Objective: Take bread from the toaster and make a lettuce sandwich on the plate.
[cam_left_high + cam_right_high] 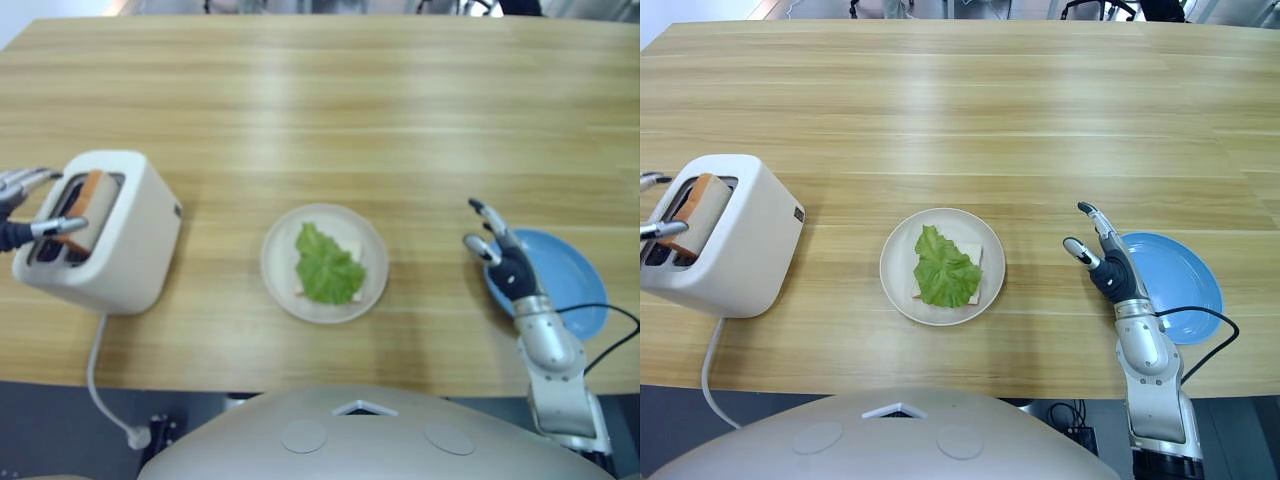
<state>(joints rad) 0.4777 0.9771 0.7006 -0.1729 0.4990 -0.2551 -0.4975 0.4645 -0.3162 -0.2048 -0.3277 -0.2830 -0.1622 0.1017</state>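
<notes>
A white toaster (120, 235) stands at the table's left with a slice of bread (88, 210) sticking up from its slot. My left hand (22, 205) is at the toaster's left side, its fingers still open at the bread slice. On a cream plate (370, 285) in the middle lies a bread slice (973, 257) covered by a green lettuce leaf (327, 266). My right hand (503, 255) hovers open to the right of the plate, holding nothing.
A blue plate (570, 280) lies at the right, just behind my right hand. The toaster's white cord (97, 375) hangs over the table's near edge. The far half of the wooden table (330, 100) is bare.
</notes>
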